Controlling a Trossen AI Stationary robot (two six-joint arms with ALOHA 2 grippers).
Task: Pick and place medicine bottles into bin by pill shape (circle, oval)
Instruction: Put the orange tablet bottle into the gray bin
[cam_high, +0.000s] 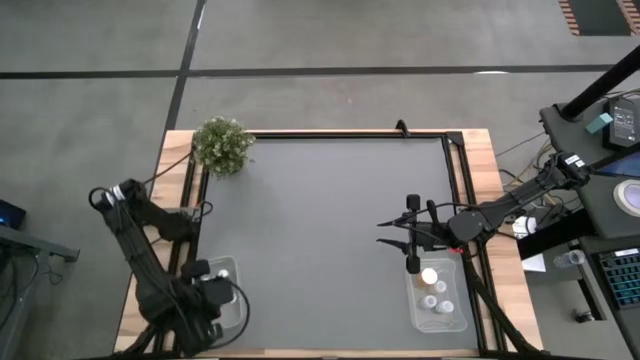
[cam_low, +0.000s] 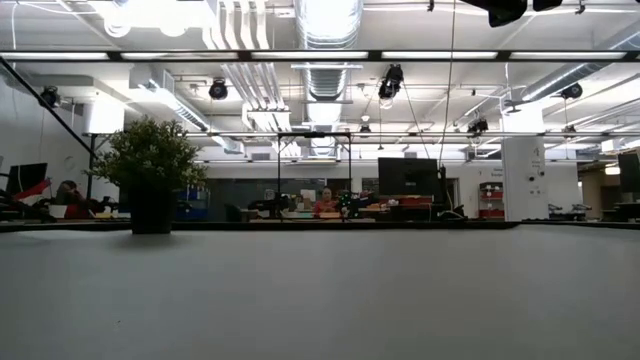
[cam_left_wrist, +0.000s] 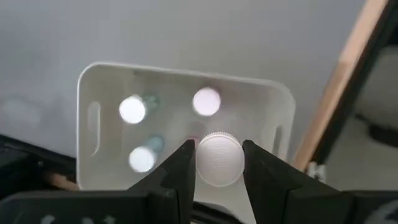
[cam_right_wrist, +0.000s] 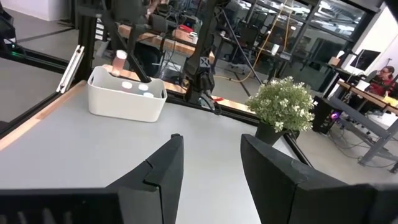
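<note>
Held bottle (cam_left_wrist: 218, 158), white-capped, sits clamped in the left pincer (cam_left_wrist: 218, 167) directly over the left bin (cam_left_wrist: 273, 106), which holds three more bottles (cam_left_wrist: 206, 101). Right pincer (cam_right_wrist: 209, 163) hangs over the surface (cam_high: 320, 240) beside the right bin (cam_high: 455, 322), fingers parted and holding nothing. Plant (cam_high: 221, 144) stands at the far left corner.

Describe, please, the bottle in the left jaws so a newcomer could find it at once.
Find the potted plant at the table's far-left corner, then the white bin at the near-left corner. Of the white-capped bottles over it, this bottle alone sits pinched in the left gripper.
</note>
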